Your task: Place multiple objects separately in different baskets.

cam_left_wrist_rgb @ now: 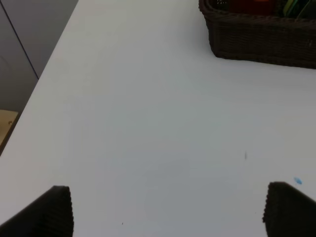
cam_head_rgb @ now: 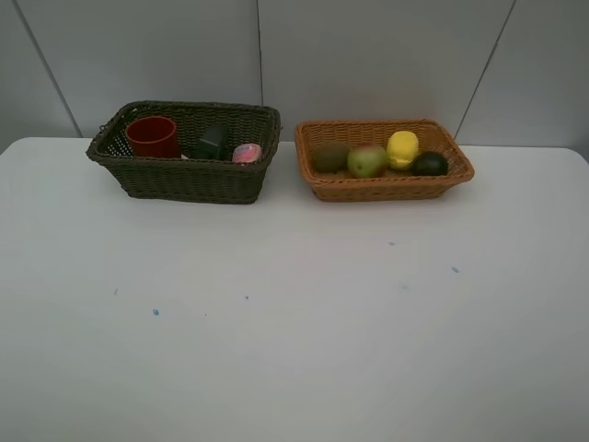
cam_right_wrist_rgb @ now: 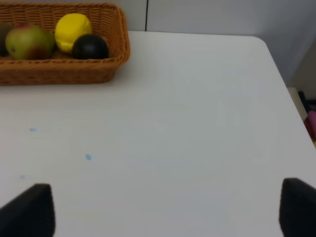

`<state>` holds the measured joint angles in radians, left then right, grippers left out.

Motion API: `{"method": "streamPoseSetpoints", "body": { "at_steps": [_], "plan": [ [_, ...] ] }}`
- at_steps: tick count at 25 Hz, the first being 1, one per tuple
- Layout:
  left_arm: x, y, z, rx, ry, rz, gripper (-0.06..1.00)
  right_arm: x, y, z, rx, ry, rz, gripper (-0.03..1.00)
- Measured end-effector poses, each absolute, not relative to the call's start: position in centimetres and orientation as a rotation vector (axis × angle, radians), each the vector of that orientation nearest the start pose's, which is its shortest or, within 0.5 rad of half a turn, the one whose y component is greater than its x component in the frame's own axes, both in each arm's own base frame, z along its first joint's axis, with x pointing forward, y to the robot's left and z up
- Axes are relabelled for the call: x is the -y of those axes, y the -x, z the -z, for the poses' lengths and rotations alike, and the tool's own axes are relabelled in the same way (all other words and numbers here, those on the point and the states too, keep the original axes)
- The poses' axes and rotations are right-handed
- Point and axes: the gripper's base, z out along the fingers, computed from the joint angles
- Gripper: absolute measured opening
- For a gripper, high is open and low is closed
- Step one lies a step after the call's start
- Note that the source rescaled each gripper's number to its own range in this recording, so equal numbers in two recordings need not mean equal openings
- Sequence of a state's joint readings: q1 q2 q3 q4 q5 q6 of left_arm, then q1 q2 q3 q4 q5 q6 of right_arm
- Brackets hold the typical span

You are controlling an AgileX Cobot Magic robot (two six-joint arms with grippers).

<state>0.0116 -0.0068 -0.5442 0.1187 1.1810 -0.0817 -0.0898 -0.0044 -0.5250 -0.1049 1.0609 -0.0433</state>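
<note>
Both grippers, left point(cam_left_wrist_rgb: 165, 210) and right point(cam_right_wrist_rgb: 165, 210), stood wide open and empty above bare table point(cam_head_rgb: 294, 322). Sorting appeared complete; in my judgement the arms needed only to hold clear. The dark basket point(cam_head_rgb: 184, 180) held the red cup point(cam_head_rgb: 152, 135), green bottle point(cam_head_rgb: 213, 141) and pink bottle point(cam_head_rgb: 247, 153). The tan basket point(cam_head_rgb: 382, 187) held kiwi point(cam_head_rgb: 330, 157), apple point(cam_head_rgb: 366, 161), lemon point(cam_head_rgb: 402, 147) and dark round fruit point(cam_head_rgb: 429, 164), touching in a row. No marker was visible.
</note>
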Motion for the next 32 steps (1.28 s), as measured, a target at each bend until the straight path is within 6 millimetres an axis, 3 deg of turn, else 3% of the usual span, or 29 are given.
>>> {"method": "streamPoseSetpoints", "body": {
  "at_steps": [7, 32],
  "plan": [
    [-0.85, 0.80, -27.74, -2.047, 0.119, -0.075, 1.00, 0.75, 0.96, -28.45, -2.016, -0.054, 0.210, 0.99],
    [-0.73, 0.74, -27.82, -2.037, 0.099, -0.068, 1.00, 0.75, 0.96, -28.45, -2.016, -0.054, 0.210, 0.99]
  ]
}}
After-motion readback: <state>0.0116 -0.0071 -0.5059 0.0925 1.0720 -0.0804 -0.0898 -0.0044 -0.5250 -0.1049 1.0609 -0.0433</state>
